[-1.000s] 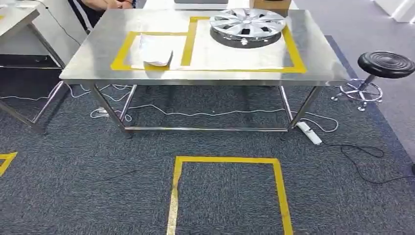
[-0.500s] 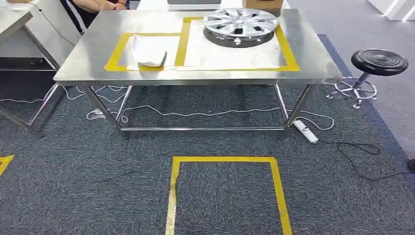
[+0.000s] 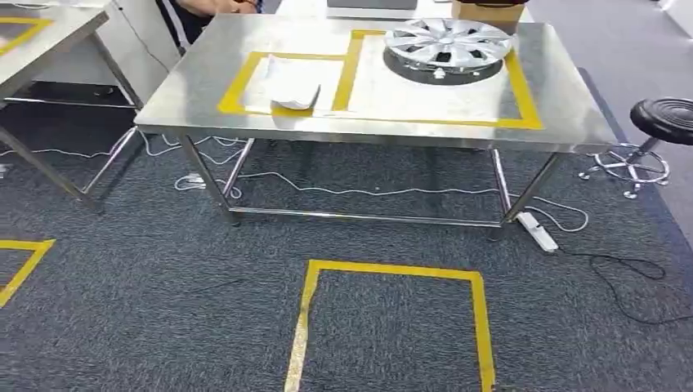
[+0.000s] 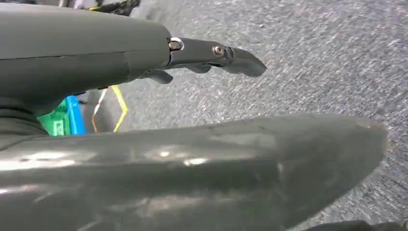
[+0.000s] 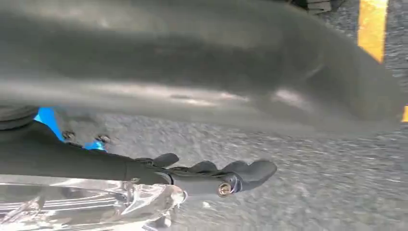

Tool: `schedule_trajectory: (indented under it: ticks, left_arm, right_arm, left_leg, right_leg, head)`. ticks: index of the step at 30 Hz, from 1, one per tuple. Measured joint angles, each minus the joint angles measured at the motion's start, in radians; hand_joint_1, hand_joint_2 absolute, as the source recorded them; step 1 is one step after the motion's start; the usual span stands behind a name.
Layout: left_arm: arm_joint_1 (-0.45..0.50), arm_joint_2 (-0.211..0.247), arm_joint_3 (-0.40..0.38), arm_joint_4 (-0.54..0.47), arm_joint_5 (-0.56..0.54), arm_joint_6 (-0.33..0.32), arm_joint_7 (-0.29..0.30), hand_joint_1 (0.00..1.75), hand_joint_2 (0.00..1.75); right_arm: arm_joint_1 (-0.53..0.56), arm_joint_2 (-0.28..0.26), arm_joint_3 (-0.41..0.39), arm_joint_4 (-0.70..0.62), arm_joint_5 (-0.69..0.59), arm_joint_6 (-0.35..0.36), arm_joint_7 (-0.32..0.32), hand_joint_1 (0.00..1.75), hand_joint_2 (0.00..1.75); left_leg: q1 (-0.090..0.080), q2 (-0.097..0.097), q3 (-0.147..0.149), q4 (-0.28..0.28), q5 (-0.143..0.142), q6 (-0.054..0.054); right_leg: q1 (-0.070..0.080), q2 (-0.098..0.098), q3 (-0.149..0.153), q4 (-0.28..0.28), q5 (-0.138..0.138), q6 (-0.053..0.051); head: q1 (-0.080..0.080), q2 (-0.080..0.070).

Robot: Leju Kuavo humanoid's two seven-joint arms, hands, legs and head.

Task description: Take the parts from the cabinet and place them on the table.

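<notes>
Right hand point(image 5: 211, 175) open and empty over carpet, left hand point(image 4: 211, 57) released and empty; steel table point(image 3: 188, 106) lies ahead at frame top, its hubcap point(image 3: 448, 42) upper right, white part point(image 3: 290, 86) upper left.

A: What takes up room on the table point(image 3: 188, 102)?
B: A hubcap point(image 3: 448, 41) in the far right taped box and a white part point(image 3: 292, 86) in the left box. A brown box point(image 3: 489, 10) sits at the far edge, just behind the hubcap.
A: Any bare steel?
B: The near strip and the left margin.
A: And around it?
B: A stool point(image 3: 668, 122) to the right, a second table point(image 3: 45, 37) to the left, a person point(image 3: 214, 6) at the far side.
</notes>
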Motion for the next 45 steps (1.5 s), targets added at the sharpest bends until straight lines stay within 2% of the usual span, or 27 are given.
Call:
schedule_trajectory:
  ticks: [3,5,7,9,10,12,13,14,15,18,21,23,24,26,28,29,30,33,34,35,36,38,40,42,43,44,45]
  left_arm:
    - [0.005,0.001,0.000,0.001,0.000,0.000,0.000,0.00,0.00]
    - [0.004,0.002,0.000,0.001,0.000,0.000,0.000,0.00,0.00]
    - [-0.001,0.002,0.000,0.002,0.000,0.001,0.000,0.00,0.00]
    - [0.002,0.002,0.000,0.002,0.000,0.001,0.000,0.00,0.00]
    - [0.005,0.002,0.000,0.002,0.000,0.000,0.000,0.00,0.00]
    - [0.006,0.002,0.000,0.002,0.003,0.000,0.000,0.00,0.00]
    - [0.004,0.002,0.001,0.002,0.005,0.001,0.000,0.00,0.00]
    - [0.000,0.002,0.002,0.002,0.005,0.001,0.000,0.00,0.00]
    - [-0.004,0.002,0.002,0.002,0.006,0.002,0.000,0.00,0.00]
    - [0.004,0.005,0.003,0.002,0.006,0.005,0.000,0.00,0.00]
    - [0.004,0.004,0.005,0.002,0.009,0.009,0.000,0.00,0.00]
    - [0.003,0.002,0.008,0.002,0.013,0.012,0.000,0.00,0.00]
    - [0.004,0.002,0.008,0.002,0.014,0.013,0.000,0.00,0.00]
    - [0.007,0.002,0.009,0.002,0.014,0.014,0.002,0.00,0.00]
    - [0.005,0.000,0.010,0.002,0.014,0.015,0.003,0.00,0.00]
    - [0.005,0.000,0.010,0.002,0.014,0.016,0.003,0.00,0.00]
    - [0.002,0.001,0.010,0.002,0.014,0.016,0.005,0.00,0.00]
    - [0.010,0.002,0.010,0.003,0.014,0.016,0.006,0.00,0.00]
    - [0.011,0.003,0.010,0.004,0.014,0.016,0.006,0.00,0.00]
    - [0.012,0.003,0.010,0.004,0.014,0.016,0.006,0.00,0.00]
    - [0.008,0.003,0.010,0.004,0.014,0.017,0.007,0.00,0.00]
    - [0.003,0.003,0.010,0.004,0.014,0.017,0.007,0.00,0.00]
    - [0.006,0.003,0.010,0.004,0.014,0.016,0.007,0.00,0.00]
    - [0.008,0.003,0.010,0.004,0.015,0.017,0.007,0.00,0.00]
    - [0.007,0.003,0.010,0.004,0.015,0.017,0.007,0.00,0.00]
    - [0.005,0.003,0.010,0.004,0.015,0.017,0.007,0.00,0.00]
    - [-0.001,0.002,0.010,0.004,0.015,0.017,0.007,0.00,0.00]
  right_arm:
    - [-0.001,0.000,-0.001,0.000,0.000,0.000,0.002,0.00,0.00]
    - [-0.002,0.000,0.000,0.000,0.001,0.000,0.001,0.00,0.00]
    - [0.001,0.000,0.000,0.000,0.001,0.000,0.002,0.00,0.00]
    - [0.001,0.000,-0.001,0.000,0.001,0.000,0.002,0.00,0.00]
    - [0.000,0.000,-0.001,0.000,0.001,0.000,0.003,0.00,0.00]
    - [-0.001,0.000,-0.001,0.000,0.001,0.001,0.005,0.00,0.00]
    - [-0.001,0.000,-0.001,0.000,0.000,0.003,0.005,0.00,0.00]
    - [-0.001,0.000,-0.001,0.000,-0.001,0.006,0.005,0.00,0.00]
    - [-0.001,0.000,-0.001,0.000,0.000,0.008,0.005,0.00,0.00]
    - [-0.004,0.000,-0.001,0.000,-0.001,0.011,0.008,0.00,0.00]
    - [-0.003,0.000,0.000,0.000,-0.001,0.007,0.012,0.00,0.00]
    - [0.002,0.000,-0.001,0.000,-0.001,0.005,0.019,0.00,0.00]
    - [0.004,0.000,-0.001,0.000,-0.001,0.004,0.019,0.00,0.00]
    - [0.002,0.000,-0.001,0.000,-0.001,0.003,0.020,0.00,0.00]
    - [0.001,0.000,-0.001,0.000,-0.001,0.003,0.019,0.00,0.00]
    - [0.001,0.000,-0.001,0.000,-0.001,0.003,0.019,0.00,0.00]
    - [0.001,0.003,0.000,0.000,-0.001,0.003,0.019,0.00,0.00]
    - [-0.001,0.003,-0.001,0.000,-0.002,0.002,0.020,0.00,0.00]
    - [0.000,0.004,-0.001,0.000,-0.001,0.002,0.020,0.00,0.00]
    - [-0.001,0.004,-0.001,0.000,-0.001,0.002,0.019,0.00,0.00]
    - [-0.001,0.005,-0.001,0.000,-0.001,0.002,0.019,0.00,0.00]
    - [0.004,0.005,-0.001,0.000,-0.001,0.002,0.019,0.00,0.00]
    - [0.003,0.005,-0.002,0.000,0.000,0.002,0.019,0.00,0.00]
    - [-0.001,0.005,-0.002,0.000,0.000,0.002,0.019,0.00,0.00]
    - [-0.002,0.006,-0.001,0.000,0.000,0.002,0.019,0.00,0.00]
    - [-0.001,0.006,-0.001,0.000,0.000,0.002,0.019,0.00,0.00]
    - [0.000,0.006,-0.001,0.000,0.000,0.002,0.019,0.00,0.00]
  left_leg:
    - [0.007,-0.023,-0.006,-0.007,0.006,-0.022]
    - [0.002,0.058,-0.036,0.056,-0.044,-0.030]
    - [0.003,0.076,-0.113,0.211,-0.120,-0.037]
    - [0.003,0.078,-0.158,0.303,-0.141,-0.040]
    - [0.003,0.079,-0.146,0.284,-0.116,-0.039]
    - [0.002,0.095,-0.066,0.131,-0.028,-0.033]
    - [0.000,0.129,-0.016,0.045,0.005,-0.029]
    - [-0.010,0.173,0.007,-0.007,-0.003,-0.029]
    - [-0.007,0.155,0.004,-0.007,0.000,-0.013]
    - [-0.011,0.126,-0.003,-0.011,0.001,0.004]
    - [-0.002,0.096,-0.002,-0.014,0.008,0.020]
    - [-0.003,0.072,-0.003,-0.014,0.009,0.023]
    - [-0.003,0.059,-0.002,-0.014,0.009,0.023]
    - [-0.001,0.030,0.000,-0.013,0.009,0.021]
    - [0.002,-0.001,0.002,-0.011,0.010,0.014]
    - [0.000,-0.010,-0.001,-0.009,0.009,0.007]
    - [-0.002,-0.023,-0.009,-0.001,0.009,0.001]
    - [0.006,-0.053,-0.018,-0.013,0.023,-0.021]
    - [0.009,-0.049,-0.020,-0.008,0.017,-0.025]
    - [0.000,0.015,-0.031,0.018,-0.004,-0.028]
    - [0.000,0.050,-0.062,0.078,-0.041,-0.031]
    - [0.001,0.075,-0.146,0.249,-0.116,-0.036]
    - [0.001,0.079,-0.173,0.303,-0.116,-0.038]
    - [0.001,0.088,-0.112,0.187,-0.037,-0.034]
    - [-0.001,0.114,-0.061,0.095,0.003,-0.030]
    - [-0.004,0.164,-0.020,0.027,0.021,-0.026]
    - [-0.012,0.166,-0.010,-0.010,0.008,-0.021]
  right_leg:
    - [0.001,-0.027,0.003,-0.008,0.006,-0.022]
    - [0.001,-0.052,0.006,-0.014,0.009,-0.035]
    - [0.004,-0.081,0.004,-0.014,0.007,-0.038]
    - [0.005,-0.108,0.004,-0.014,0.007,-0.039]
    - [0.005,-0.119,0.004,-0.014,0.007,-0.038]
    - [0.005,-0.143,0.008,-0.014,0.005,-0.035]
    - [0.006,-0.154,0.011,-0.014,0.003,-0.032]
    - [0.015,-0.161,0.010,-0.010,-0.001,-0.025]
    - [0.017,-0.168,0.008,-0.009,-0.003,-0.019]
    - [0.015,-0.199,0.019,-0.014,-0.003,-0.004]
    - [0.007,-0.097,-0.034,0.110,-0.087,0.011]
    - [0.007,-0.083,-0.110,0.276,-0.158,0.014]
    - [0.007,-0.082,-0.132,0.318,-0.163,0.014]
    - [0.005,-0.081,-0.103,0.246,-0.101,0.013]
    - [-0.001,-0.050,-0.014,0.060,-0.009,0.012]
    - [-0.008,0.005,0.008,0.010,-0.010,0.013]
    - [-0.013,0.015,0.013,-0.009,-0.017,0.009]
    - [-0.004,-0.014,0.015,0.000,-0.013,-0.008]
    - [-0.011,-0.030,0.018,-0.010,-0.008,-0.019]
    - [-0.008,-0.040,0.021,-0.012,-0.008,-0.027]
    - [-0.005,-0.054,0.021,-0.012,-0.009,-0.033]
    - [0.000,-0.090,0.020,-0.012,-0.012,-0.038]
    - [0.001,-0.119,0.021,-0.012,-0.013,-0.038]
    - [0.001,-0.143,0.024,-0.012,-0.015,-0.035]
    - [0.001,-0.154,0.028,-0.011,-0.018,-0.031]
    - [0.005,-0.163,0.032,-0.012,-0.021,-0.026]
    - [0.013,-0.173,0.029,-0.003,-0.028,-0.017]
  head:
    - [0.000,0.000]
    - [-0.009,0.000]
    - [-0.010,0.000]
    - [-0.010,0.000]
    - [-0.010,0.000]
    - [-0.011,0.000]
    - [-0.011,0.000]
    - [-0.014,0.000]
    - [-0.013,0.000]
    - [-0.009,0.000]
    - [0.002,0.000]
    - [0.003,0.000]
    - [0.002,0.000]
    - [0.002,0.000]
    - [0.003,0.000]
    - [0.004,0.000]
    - [0.003,0.000]
    - [0.003,0.000]
    - [0.004,0.000]
    - [-0.004,0.000]
    - [-0.012,0.000]
    - [-0.011,0.000]
    - [-0.012,0.000]
    - [-0.012,0.000]
    - [-0.013,0.000]
    - [-0.013,0.000]
    - [-0.019,0.000]
